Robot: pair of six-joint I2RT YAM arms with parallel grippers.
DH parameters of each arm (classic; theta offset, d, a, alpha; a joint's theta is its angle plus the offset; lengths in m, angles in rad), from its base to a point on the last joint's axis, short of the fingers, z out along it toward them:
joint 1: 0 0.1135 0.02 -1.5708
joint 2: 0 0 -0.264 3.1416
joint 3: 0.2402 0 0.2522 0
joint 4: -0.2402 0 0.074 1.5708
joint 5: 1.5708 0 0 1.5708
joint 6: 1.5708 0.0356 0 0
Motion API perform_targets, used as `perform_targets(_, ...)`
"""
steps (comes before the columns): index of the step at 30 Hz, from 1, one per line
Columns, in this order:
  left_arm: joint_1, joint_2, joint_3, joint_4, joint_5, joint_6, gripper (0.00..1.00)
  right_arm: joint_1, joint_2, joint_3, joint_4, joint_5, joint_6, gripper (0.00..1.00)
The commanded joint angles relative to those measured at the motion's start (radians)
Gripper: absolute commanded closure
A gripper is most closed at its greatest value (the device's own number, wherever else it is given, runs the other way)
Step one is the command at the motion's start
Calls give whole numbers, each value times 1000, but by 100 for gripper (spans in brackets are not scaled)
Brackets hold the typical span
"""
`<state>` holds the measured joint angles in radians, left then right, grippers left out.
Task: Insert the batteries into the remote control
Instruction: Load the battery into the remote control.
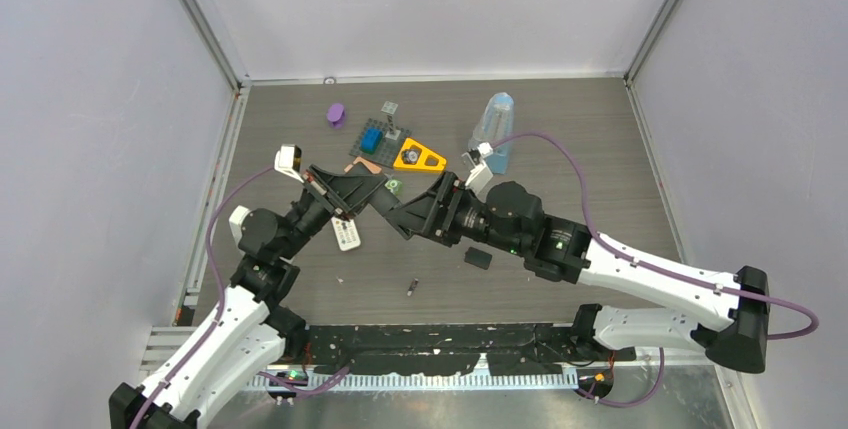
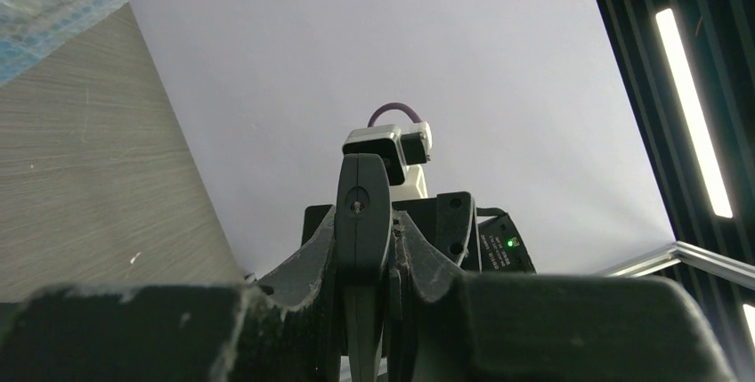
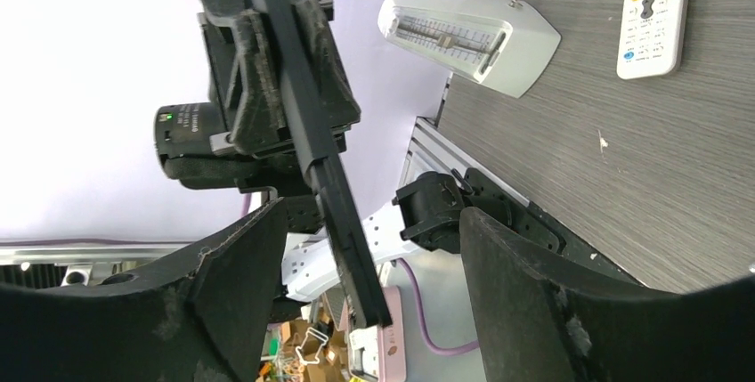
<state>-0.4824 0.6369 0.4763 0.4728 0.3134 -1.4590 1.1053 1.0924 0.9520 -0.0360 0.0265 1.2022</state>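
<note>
The two arms meet nose to nose over the middle of the worktop (image 1: 600,149). The left gripper (image 2: 363,213) has its jaws clamped hard on a black remote control. In its own wrist view the fingers (image 2: 312,257) press in from either side with no gap showing.

The right gripper (image 3: 374,208) faces it with jaws spread wide. The free end of the remote pokes in between them with daylight on both sides, touching neither finger as far as the right wrist view shows. So the black remote is held by the left side alone, and the right side holds nothing.

A different, white remote control (image 3: 654,12) lies flat on the worktop, button face up, with nothing gripping it. In the top view it sits just beside the left arm, a little nearer the bases than the spot where the grippers meet.

Closer to the bases, between the two arms, a tiny dark cylinder that looks like a battery (image 1: 411,287) lies alone on the bare surface, apart from the white remote. It is too small to make out more. A small black block (image 1: 479,258) rests just beside the right arm.
</note>
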Motion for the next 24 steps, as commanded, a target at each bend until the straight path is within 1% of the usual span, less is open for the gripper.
perform_targets(1, 1, 2, -9, 94, -10, 14, 100, -8, -89, -32, 65, 37, -7, 24)
perform_targets(7, 1, 4, -16, 105, -10, 23, 100, -8, -144, -70, 73, 66, -27, 26)
perform_targets(11, 1, 4, -17, 106, -13, 20, 100, -9, -152, -53, 7, 94, -66, 36)
perform_targets(13, 1, 4, -16, 105, -17, 19, 100, -9, -151, -44, -27, 109, -81, 43)
perform_targets(14, 1, 4, -17, 106, -19, 17, 100, -8, -151, -42, -38, 115, -84, 48)
perform_targets(16, 1, 4, -17, 107, -22, 15, 100, -9, -149, -38, -50, 119, -90, 54)
perform_targets(22, 1, 7, -14, 122, -30, 3, 100, -9, -116, -12, -79, 112, -114, 70)
perform_targets(24, 1, 5, -17, 125, -35, 0, 100, -7, -100, -1, -83, 102, -131, 73)
